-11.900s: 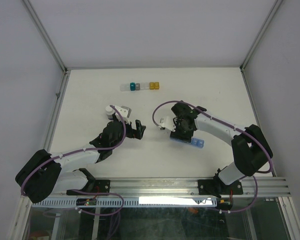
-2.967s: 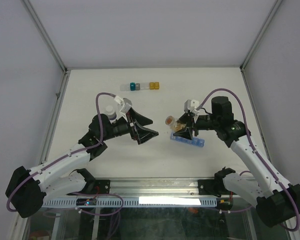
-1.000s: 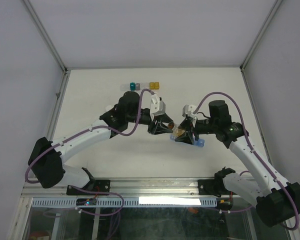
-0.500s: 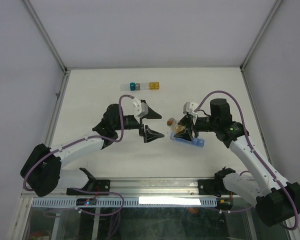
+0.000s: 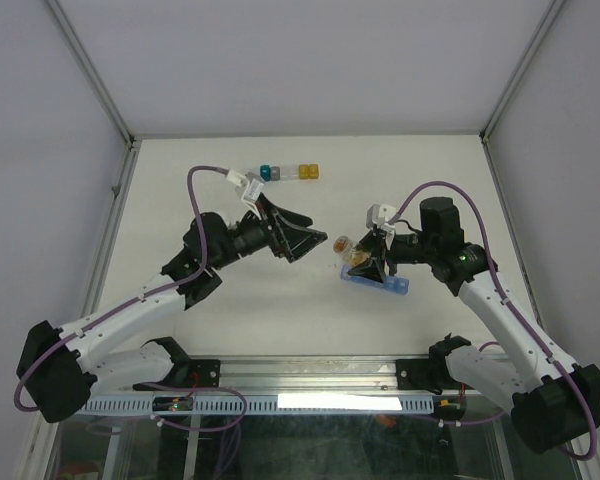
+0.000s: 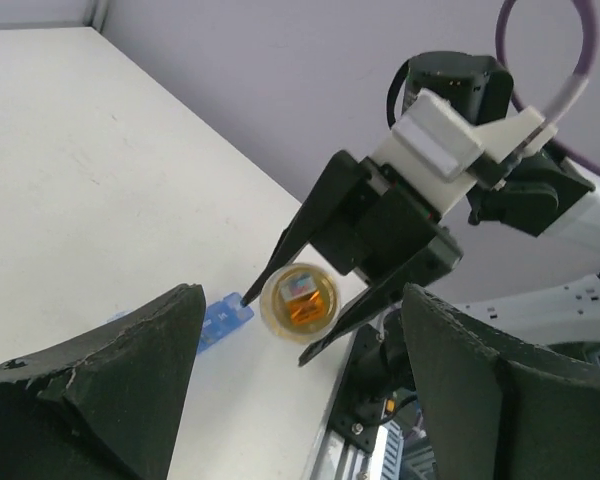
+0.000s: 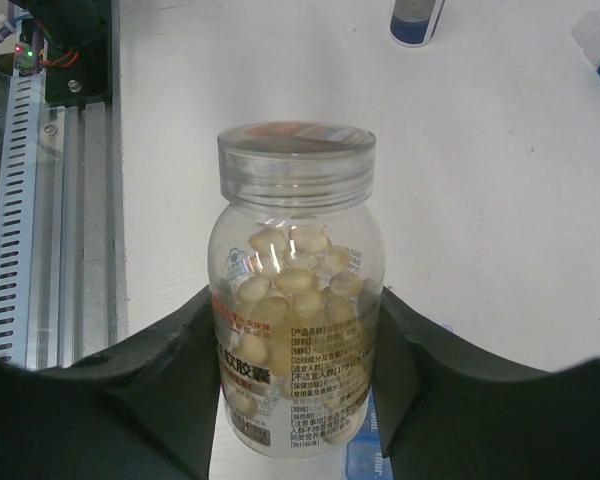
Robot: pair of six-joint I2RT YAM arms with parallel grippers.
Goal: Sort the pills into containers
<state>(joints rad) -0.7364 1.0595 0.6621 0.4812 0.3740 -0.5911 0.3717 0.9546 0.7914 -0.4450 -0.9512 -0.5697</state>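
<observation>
R gripper (image 5: 363, 262) pinching pill bottle (image 7: 295, 330) above tabletop (image 5: 180, 190).
Inside, pale tan pills (image 7: 292, 268) fill approx the lower half; bottle base visible in wrist view, cap easy to make out. Blue containers (image 5: 385, 284) lie on tabletop under bottle, mostly hidden by gripper; contents can't tell. L gripper (image 5: 316, 233) spread wide, raised near bottle.
</observation>
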